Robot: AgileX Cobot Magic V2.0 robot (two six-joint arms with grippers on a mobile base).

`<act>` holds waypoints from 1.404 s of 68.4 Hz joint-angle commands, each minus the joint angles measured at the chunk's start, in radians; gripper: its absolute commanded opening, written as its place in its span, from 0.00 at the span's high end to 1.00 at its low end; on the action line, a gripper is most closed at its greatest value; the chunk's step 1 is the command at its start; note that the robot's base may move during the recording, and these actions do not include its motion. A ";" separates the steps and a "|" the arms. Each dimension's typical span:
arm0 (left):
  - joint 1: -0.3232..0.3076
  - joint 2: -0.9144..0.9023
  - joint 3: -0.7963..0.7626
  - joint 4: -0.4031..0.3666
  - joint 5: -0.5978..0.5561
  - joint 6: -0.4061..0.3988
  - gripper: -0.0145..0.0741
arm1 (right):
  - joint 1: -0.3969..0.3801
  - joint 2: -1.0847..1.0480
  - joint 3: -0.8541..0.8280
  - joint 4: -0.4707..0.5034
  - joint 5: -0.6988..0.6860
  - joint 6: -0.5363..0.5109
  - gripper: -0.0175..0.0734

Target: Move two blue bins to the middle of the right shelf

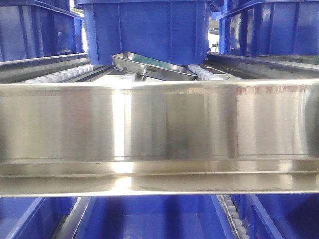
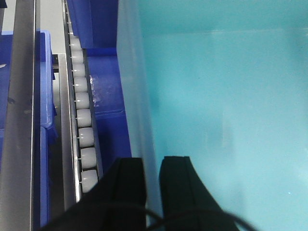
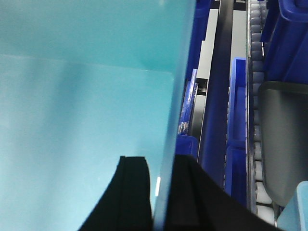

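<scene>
Left gripper point(image 2: 153, 166): being clamped across the bin point(image 2: 231, 120) wall
Right gripper point(image 3: 161, 166): being clamped across the opposite wall
Why: it's being kept level, I'd guess

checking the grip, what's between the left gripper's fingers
The aqua bin's side wall: in the left wrist view the left gripper straddles it, one finger outside, one inside the bin.
</scene>
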 commanded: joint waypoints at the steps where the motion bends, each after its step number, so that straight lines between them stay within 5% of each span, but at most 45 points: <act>1: 0.002 -0.020 -0.015 -0.044 -0.041 0.011 0.96 | -0.007 -0.012 -0.009 -0.017 -0.031 -0.018 0.98; 96: 0.002 -0.016 -0.015 -0.037 -0.041 0.011 0.96 | -0.007 -0.012 -0.009 -0.017 -0.031 -0.018 0.98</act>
